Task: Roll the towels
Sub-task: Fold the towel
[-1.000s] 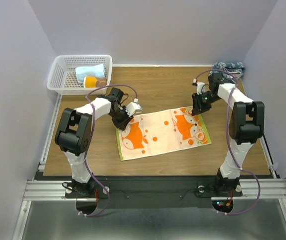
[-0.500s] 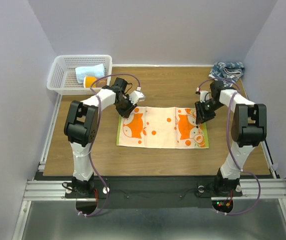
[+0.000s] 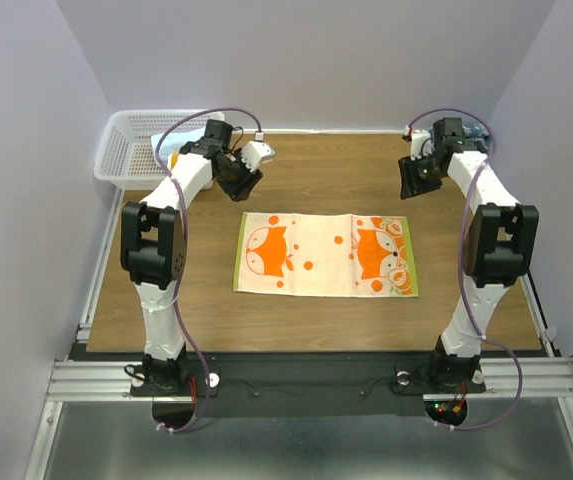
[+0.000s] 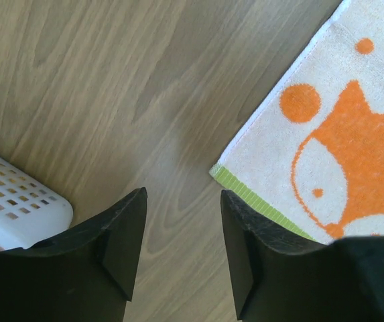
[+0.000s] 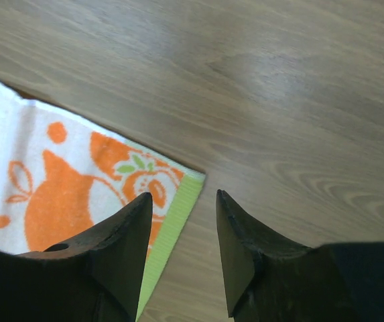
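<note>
Orange-print towel [image 3: 326,255] lies flat and fully spread near the middle of the wood table [image 3: 326,170], long side running left to right, not rolled. From the top view I see a green strip along its right short edge [image 3: 413,258].

I have the left gripper [image 3: 241,180] hanging over bare wood beyond the towel's far left corner, between the towel and the white mesh basket [image 3: 116,155] at the far left of the table. In the left wrist view the left gripper [image 4: 181,248] has its two dark fingers [image 4: 121,248] spread apart with nothing between them, only wood grain in the gap. The towel's corner [image 4: 326,147] sits to the right of the fingers, green edge [image 4: 259,208] just beside the right finger in that view. A rounded basket corner [image 4: 17,204] shows at lower left. No contact with the towel that I can see.

The right gripper [image 3: 413,180] hangs over the table beyond the towel's far right corner, clear of the cloth in the top view. Right wrist view: the right gripper [image 5: 178,248] is also parted and holding nothing, bare wood between the fingers [image 5: 238,255]. The towel's corner [image 5: 64,181] lies at left with its green border [image 5: 171,221] partly under the left finger's outline. I cannot tell height above the cloth from here.

Both arms reach forward from their bases, elbows raised, wrists tipped down toward the table.
</note>
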